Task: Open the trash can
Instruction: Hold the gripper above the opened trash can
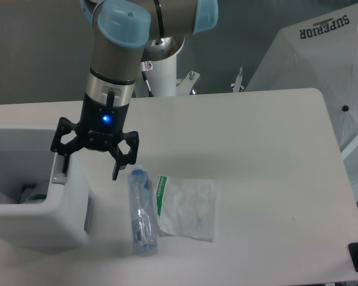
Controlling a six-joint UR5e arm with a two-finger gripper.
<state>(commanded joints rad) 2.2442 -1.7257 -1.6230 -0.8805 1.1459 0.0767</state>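
Camera view: wide claw (88, 171) over trash can (36, 220) rim, bottle (141, 211) and packet (187, 207) beside

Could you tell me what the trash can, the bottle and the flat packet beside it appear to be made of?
Trash can: likely white plastic, smooth, matte, with rounded moulded corners. Bottle: probably clear plastic, see-through with glints. Packet: seemingly thin translucent film, wrinkled, with a green printed edge.

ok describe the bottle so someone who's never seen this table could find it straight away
Start at the big white trash can on the table's left edge, under the robot's claw. Just right of it, the bottle lies on its side. It is clear, slim and blue-capped, unlike the flat, crinkled white packet beside it.
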